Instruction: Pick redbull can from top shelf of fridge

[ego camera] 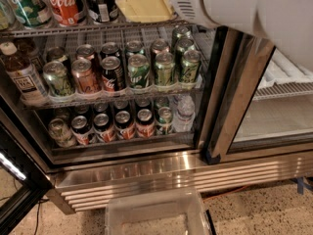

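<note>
My tool (pixel 145 4): at the top edge of view, inside the fridge (pixel 146 173), just above the front rail of the top shelf (pixel 54 32). I judge it is held at that height because the redbull can is stocked there. Opening and contents: I cannot tell (only its pale yellow side shows). My arm (pixel 234 4) enters from the right, crossing in front of the dark door frame (pixel 237 97). Redbull can: not identifiable, likely hidden behind the tool or above the view. Just left stand a dark-labelled drink (pixel 101 3) and a Coca-Cola bottle (pixel 66 4). Rows of cans (pixel 139 70) fill the racks below.
</note>
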Controlling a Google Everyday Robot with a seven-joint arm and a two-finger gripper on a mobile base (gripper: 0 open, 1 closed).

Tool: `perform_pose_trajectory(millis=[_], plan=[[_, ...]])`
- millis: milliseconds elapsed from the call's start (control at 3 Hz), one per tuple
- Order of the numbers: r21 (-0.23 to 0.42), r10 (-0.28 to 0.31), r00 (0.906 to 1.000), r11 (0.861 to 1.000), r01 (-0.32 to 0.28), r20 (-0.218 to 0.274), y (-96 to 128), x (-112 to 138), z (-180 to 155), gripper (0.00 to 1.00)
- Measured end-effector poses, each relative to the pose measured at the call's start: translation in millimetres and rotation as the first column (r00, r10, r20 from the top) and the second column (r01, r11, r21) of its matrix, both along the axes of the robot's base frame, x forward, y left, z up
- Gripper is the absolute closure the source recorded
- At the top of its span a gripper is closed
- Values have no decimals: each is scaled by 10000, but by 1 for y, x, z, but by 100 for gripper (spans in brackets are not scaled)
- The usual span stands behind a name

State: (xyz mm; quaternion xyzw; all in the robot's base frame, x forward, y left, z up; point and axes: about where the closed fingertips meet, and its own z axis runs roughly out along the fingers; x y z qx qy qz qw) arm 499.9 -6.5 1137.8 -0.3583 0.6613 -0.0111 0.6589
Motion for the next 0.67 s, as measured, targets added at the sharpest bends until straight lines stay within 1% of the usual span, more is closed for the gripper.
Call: perform_pose_trajectory(millis=[333,667], plan=[[6,3,10000,10000,-3,1,0,0,0,6],[305,79,9996,9995,-70,-274,7,5,-12,20]])
